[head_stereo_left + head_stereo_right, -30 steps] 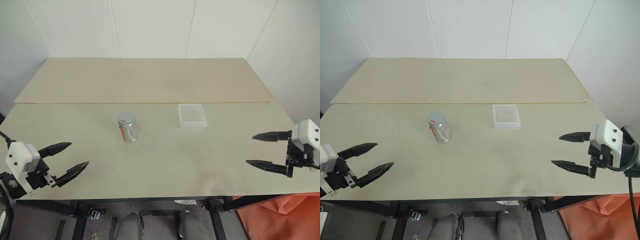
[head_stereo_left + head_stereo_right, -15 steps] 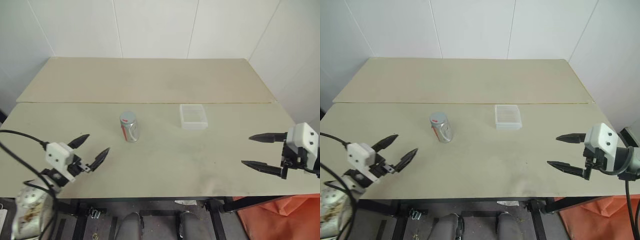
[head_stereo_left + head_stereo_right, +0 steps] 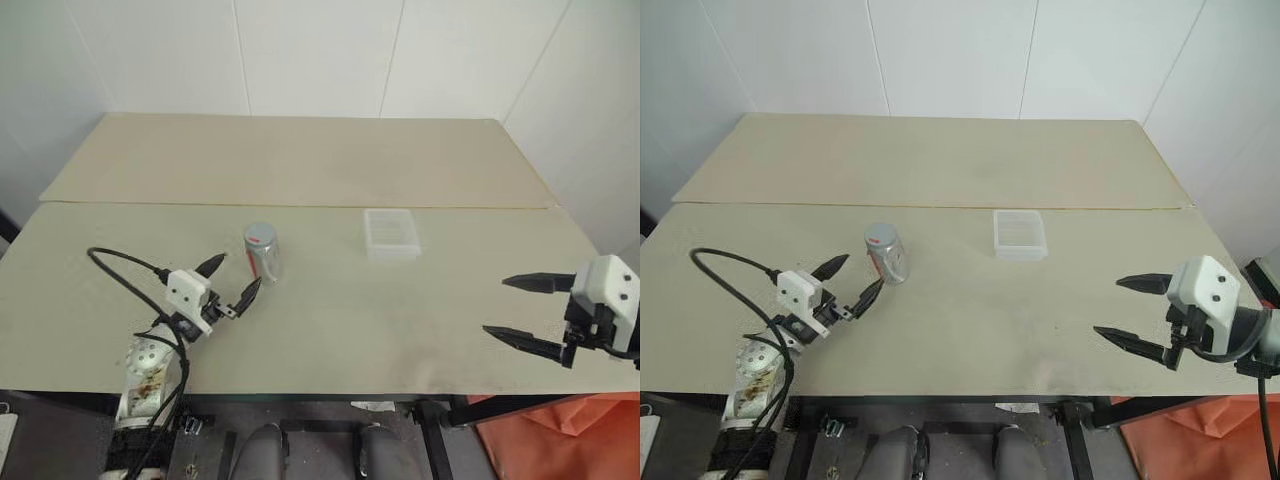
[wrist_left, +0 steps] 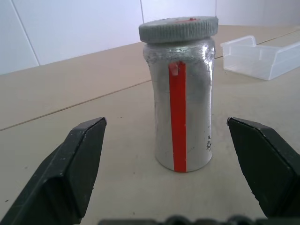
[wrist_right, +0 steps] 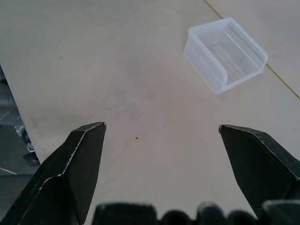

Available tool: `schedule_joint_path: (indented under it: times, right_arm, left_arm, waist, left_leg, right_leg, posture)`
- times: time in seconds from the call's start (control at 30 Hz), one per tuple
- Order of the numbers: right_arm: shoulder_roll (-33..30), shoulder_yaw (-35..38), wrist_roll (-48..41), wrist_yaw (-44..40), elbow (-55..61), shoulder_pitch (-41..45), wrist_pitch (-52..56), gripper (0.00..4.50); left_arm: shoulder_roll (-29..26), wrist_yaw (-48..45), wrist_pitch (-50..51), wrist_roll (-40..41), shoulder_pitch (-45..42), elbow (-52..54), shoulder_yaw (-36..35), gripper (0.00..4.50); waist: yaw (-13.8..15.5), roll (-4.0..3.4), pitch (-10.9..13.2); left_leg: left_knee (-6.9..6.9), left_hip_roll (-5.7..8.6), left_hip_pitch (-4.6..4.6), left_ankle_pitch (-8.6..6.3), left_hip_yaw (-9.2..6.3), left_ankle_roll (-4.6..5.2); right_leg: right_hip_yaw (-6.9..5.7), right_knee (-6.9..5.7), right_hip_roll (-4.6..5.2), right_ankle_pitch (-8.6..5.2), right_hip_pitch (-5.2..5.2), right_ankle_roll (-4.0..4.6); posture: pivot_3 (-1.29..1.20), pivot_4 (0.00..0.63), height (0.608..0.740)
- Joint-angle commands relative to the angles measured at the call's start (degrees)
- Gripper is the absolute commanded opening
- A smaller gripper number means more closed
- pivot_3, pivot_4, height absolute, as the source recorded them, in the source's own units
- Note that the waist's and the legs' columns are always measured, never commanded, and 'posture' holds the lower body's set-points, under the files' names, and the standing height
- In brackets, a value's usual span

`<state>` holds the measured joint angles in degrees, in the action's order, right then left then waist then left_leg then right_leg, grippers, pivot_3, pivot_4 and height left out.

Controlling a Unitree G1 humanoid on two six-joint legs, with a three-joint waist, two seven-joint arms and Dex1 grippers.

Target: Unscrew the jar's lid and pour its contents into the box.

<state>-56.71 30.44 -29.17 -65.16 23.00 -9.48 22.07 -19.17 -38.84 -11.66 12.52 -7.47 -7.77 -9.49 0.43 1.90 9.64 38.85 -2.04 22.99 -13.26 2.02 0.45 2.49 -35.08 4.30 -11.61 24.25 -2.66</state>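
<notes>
The step in hand looks like the reach for the jar (image 3: 262, 252): the left claw (image 3: 231, 282) sits low over the table (image 3: 330, 330) with its two fingers spread wide and nothing between them. The jar stands upright just ahead of it, apart from both fingertips and lined up with the gap in the left wrist view. Its grey lid (image 4: 178, 29) is screwed on, so nothing has been poured.

The box (image 3: 392, 232) lies beyond the jar and off to the claw's right, well apart from it and, as far as can be seen, empty.

The right claw (image 3: 524, 312) hangs over the table's near right edge, also spread wide and empty (the box lies ahead of it, well off).

Next, the left claw should slide forward until the fingers flank the jar's body, then close below the lid, leaving the cap free for the right claw to twist.
</notes>
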Motion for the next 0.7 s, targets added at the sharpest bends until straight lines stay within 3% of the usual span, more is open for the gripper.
schedule_joint_path:
  times: [0.03,0.3,0.7]
  right_arm:
    - [0.18,2.54,-1.62,1.73,2.12,0.92,1.06,4.5]
    - [1.69,1.95,-1.14,5.23,5.81,-0.94,1.78,4.5]
    - [2.38,4.51,-1.31,6.75,7.41,-3.58,2.38,4.5]
  left_arm:
    - [-0.1,-1.33,-2.68,1.4,-2.43,-2.37,0.47,4.49]
    - [0.89,-0.97,-5.4,0.57,-10.47,-12.05,1.54,4.49]
    - [3.2,-3.3,-6.49,1.28,-15.33,-19.39,3.35,4.49]
  waist:
    - [-0.09,0.0,0.0]
    - [0.27,0.0,0.0]
    - [0.23,0.0,0.0]
  left_leg:
    - [0.0,0.0,0.0,0.0,0.0,0.0]
    - [0.02,0.04,0.04,0.0,-0.05,0.01]
    - [0.05,0.08,0.14,0.01,-0.11,0.01]
  right_leg:
    - [0.0,-0.01,0.0,0.0,0.01,0.0]
    - [-0.01,0.01,0.0,0.18,-0.02,-0.31]
    - [-0.01,0.06,0.01,0.25,0.01,-0.41]
  posture:
    - [0.0,0.15,0.74]
    - [0.0,0.15,0.74]
    - [0.0,0.15,0.74]
